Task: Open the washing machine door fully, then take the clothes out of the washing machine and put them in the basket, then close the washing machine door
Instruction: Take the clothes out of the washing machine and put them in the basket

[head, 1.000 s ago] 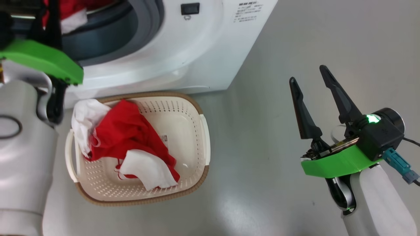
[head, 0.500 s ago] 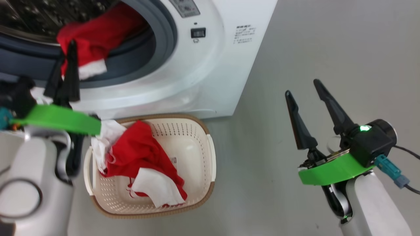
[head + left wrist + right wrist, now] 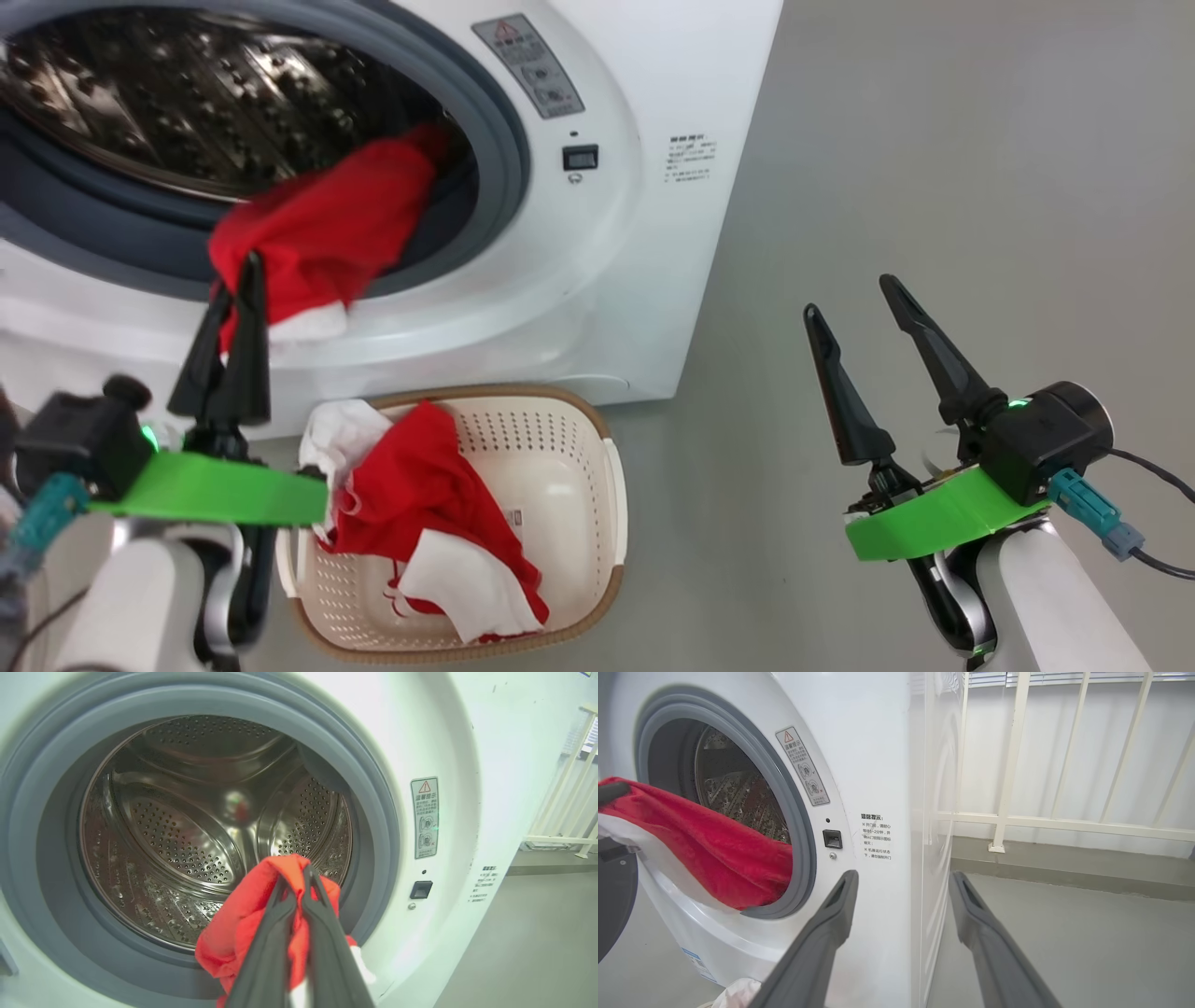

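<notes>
L gripper has pulled red clothes out over washer's bottom rim, pinching them tight; R gripper spread wide.

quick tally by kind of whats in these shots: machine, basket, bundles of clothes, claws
washing machine: 1
basket: 1
bundles of red and white clothes: 2, one pinched in the left claw, the other lying in the basket
claws: 2, the left claw shut, the right claw open and holding nothing
total: 6
</notes>
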Robot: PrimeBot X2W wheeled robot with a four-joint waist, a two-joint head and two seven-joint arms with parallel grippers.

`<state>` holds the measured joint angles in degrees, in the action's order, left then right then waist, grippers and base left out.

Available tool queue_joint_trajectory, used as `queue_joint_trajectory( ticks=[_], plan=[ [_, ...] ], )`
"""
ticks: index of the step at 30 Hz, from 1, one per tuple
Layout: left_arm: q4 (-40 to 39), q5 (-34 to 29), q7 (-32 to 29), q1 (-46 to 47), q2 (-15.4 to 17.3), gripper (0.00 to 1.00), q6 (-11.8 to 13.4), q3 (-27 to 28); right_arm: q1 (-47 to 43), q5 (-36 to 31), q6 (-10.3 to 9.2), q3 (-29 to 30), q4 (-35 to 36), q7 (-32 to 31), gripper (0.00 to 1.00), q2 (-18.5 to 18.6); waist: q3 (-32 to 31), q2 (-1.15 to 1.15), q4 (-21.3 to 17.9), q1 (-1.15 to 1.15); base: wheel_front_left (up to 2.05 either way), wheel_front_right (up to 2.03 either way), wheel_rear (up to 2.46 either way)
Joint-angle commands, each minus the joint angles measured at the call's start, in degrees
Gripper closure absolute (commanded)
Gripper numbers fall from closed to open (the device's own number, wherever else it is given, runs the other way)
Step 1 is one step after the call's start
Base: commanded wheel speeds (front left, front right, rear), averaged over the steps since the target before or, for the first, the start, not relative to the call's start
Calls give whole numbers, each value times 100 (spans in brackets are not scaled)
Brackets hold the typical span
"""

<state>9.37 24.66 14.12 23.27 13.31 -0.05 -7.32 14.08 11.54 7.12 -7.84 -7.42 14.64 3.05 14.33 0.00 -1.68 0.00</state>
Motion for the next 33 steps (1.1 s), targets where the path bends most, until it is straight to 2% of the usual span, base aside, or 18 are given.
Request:
queue_joint_trajectory(
  ticks=[1,13,19,26,33],
  plan=[
    [-198,-35,-5,-29,178,100,44,200,-35,66,36,-95,127,36,0,-17,-108,0,60,0,0,0,0],
    [-1183,1,-308,-904,137,100,332,131,-161,89,36,-133,89,36,0,-17,-387,0,187,0,0,0,0],
    [-1259,116,-475,-1281,50,100,429,74,-193,126,36,-187,70,36,0,-17,-460,0,165,0,0,0,0],
    [-731,313,-761,-1377,-123,100,454,-79,-192,128,36,-214,70,36,0,-17,-438,0,103,0,0,0,0],
    [452,584,-862,-1160,-335,100,310,-172,-148,112,36,-277,65,36,0,-17,-281,0,6,0,0,0,0]
  ],
)
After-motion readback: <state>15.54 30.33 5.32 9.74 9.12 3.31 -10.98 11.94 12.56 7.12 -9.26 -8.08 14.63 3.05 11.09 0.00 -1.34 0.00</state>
